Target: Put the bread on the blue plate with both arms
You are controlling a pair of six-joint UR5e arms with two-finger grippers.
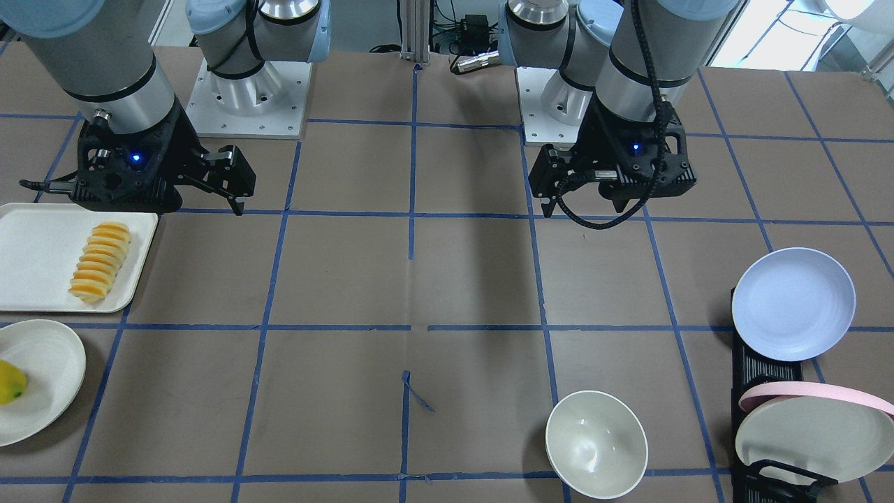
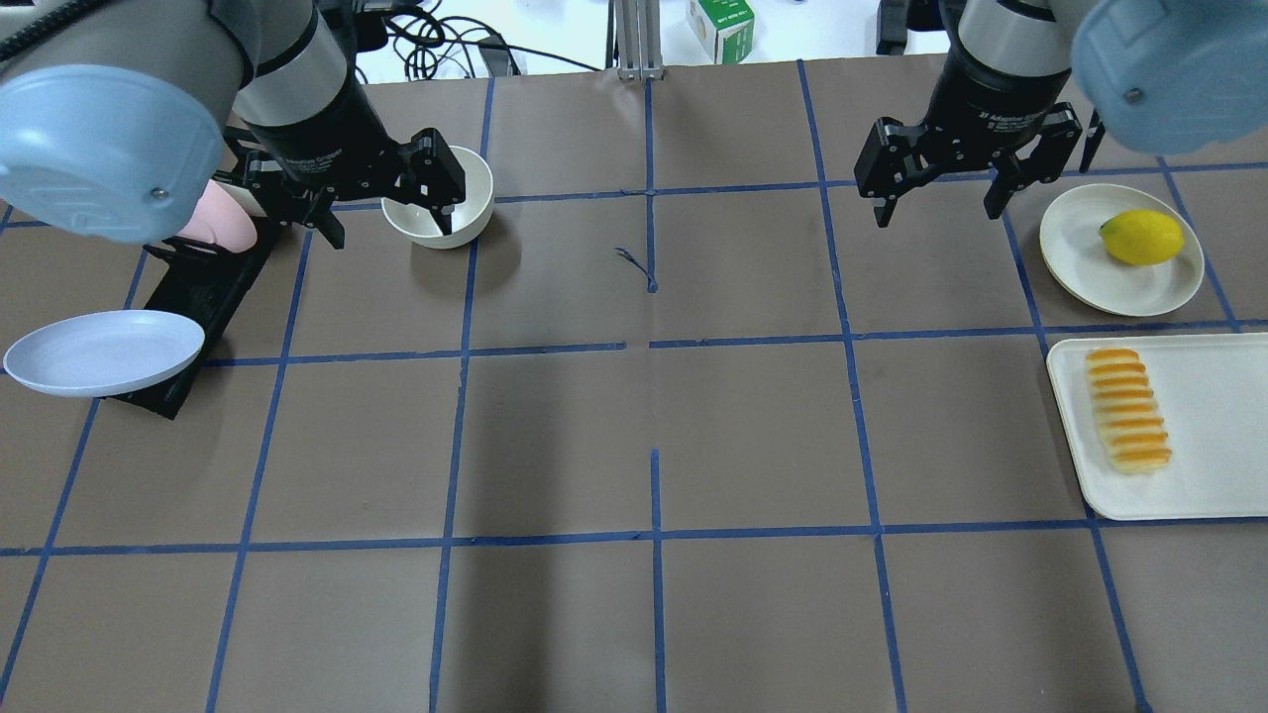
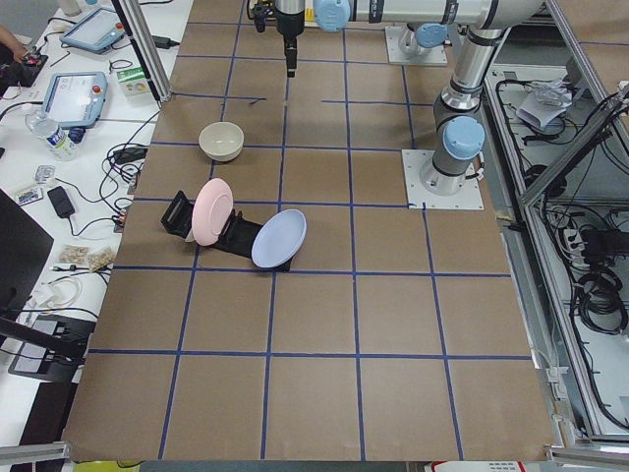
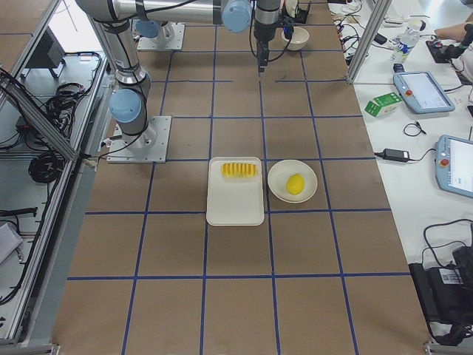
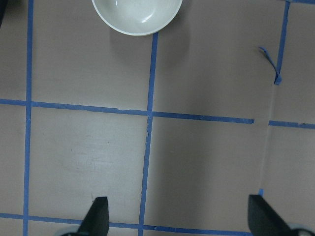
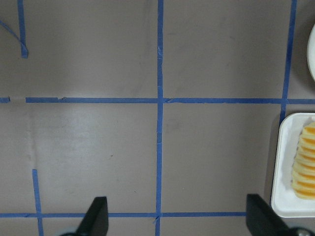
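Note:
The bread (image 2: 1127,409) lies on a white tray (image 2: 1214,475) at the table's right side; it also shows in the front view (image 1: 101,262) and at the right edge of the right wrist view (image 6: 305,162). The blue plate (image 2: 104,352) leans in a black rack (image 2: 198,297) at the far left, and shows in the front view (image 1: 793,304) too. My left gripper (image 2: 391,233) hangs open and empty above the table beside a cream bowl (image 2: 468,186). My right gripper (image 2: 936,215) hangs open and empty, above the table beside the bread tray.
A white plate (image 2: 1080,248) with a yellow fruit (image 2: 1141,238) sits beyond the tray. A pink-rimmed plate (image 1: 814,426) stands in the same rack as the blue plate. Blue tape lines grid the brown table top.

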